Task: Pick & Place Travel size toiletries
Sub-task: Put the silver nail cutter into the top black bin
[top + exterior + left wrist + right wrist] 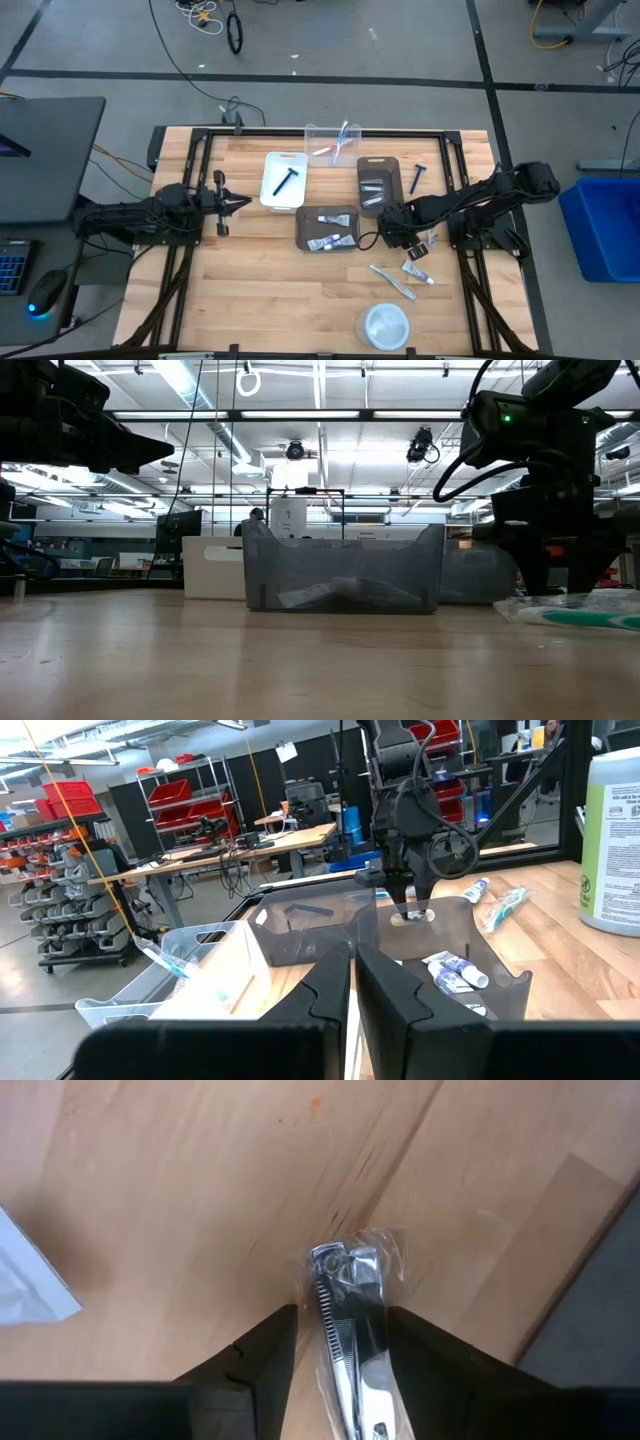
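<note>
**Right gripper down over a wrapped silvery item**

On the surface's right side, beside the dark bin [327, 228], my right gripper [340, 1325] is lowered over a small silvery item [347, 1295] in clear wrap. My wrist view shows it lying on the wood between the two fingers [262, 1350], which stand a little apart on either side; I cannot tell whether they touch it yet. From above, that gripper [392, 232] sits just right of the dark bin, which holds toothpaste tubes [335, 218].

Other toiletries lie loose near it: a wrapped toothbrush [392, 279] and a tube [418, 272] toward the front, close to the round tub [385, 323]. A black razor [417, 177] lies on the wood by a second dark bin [378, 184]; another razor [286, 181] rests in the white bin [272, 190], and toothbrushes [340, 138] sit in the clear bin [318, 133].

My left gripper [232, 204] hovers at the left, fingers [400, 995] nearly together, holding nothing.
</note>
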You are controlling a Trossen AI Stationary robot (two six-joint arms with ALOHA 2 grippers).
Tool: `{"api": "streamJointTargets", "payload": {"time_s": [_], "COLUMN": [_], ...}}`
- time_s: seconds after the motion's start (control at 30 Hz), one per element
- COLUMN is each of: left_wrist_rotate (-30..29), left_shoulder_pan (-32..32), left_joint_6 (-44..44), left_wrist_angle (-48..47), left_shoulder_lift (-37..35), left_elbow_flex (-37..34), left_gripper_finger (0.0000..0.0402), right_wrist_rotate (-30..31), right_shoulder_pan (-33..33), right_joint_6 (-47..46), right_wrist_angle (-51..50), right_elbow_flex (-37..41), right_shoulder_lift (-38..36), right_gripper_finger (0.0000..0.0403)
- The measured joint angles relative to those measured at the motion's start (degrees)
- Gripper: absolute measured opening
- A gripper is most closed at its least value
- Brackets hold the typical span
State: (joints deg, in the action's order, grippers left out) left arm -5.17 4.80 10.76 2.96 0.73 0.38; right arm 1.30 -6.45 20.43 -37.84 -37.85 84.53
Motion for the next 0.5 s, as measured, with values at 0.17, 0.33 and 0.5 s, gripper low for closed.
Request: {"api": "streamJointTargets", "payload": {"time_s": [0.17, 0.33, 0.5], "left_wrist_rotate": [0.0, 0.02, 0.02], "left_shoulder_pan": [0.02, 0.02, 0.01], "left_joint_6": [-0.02, 0.0, 0.0], "left_wrist_angle": [0.0, 0.0, 0.0], "left_shoulder_lift": [-0.01, 0.0, -0.02], "left_elbow_flex": [-0.01, -0.01, -0.01], "left_gripper_finger": [0.0027, 0.0027, 0.0027], "right_wrist_rotate": [0.92, 4.23, 4.72], "right_shoulder_pan": [-0.74, -0.71, -0.82], "right_joint_6": [-0.01, -0.03, 0.81], "right_wrist_angle": [-0.27, -0.57, -0.55], "right_elbow_flex": [0.14, 0.22, 0.22], "right_shoulder_lift": [-1.15, -1.97, -1.97], "right_gripper_finger": [0.0167, 0.0192, 0.0223]}}
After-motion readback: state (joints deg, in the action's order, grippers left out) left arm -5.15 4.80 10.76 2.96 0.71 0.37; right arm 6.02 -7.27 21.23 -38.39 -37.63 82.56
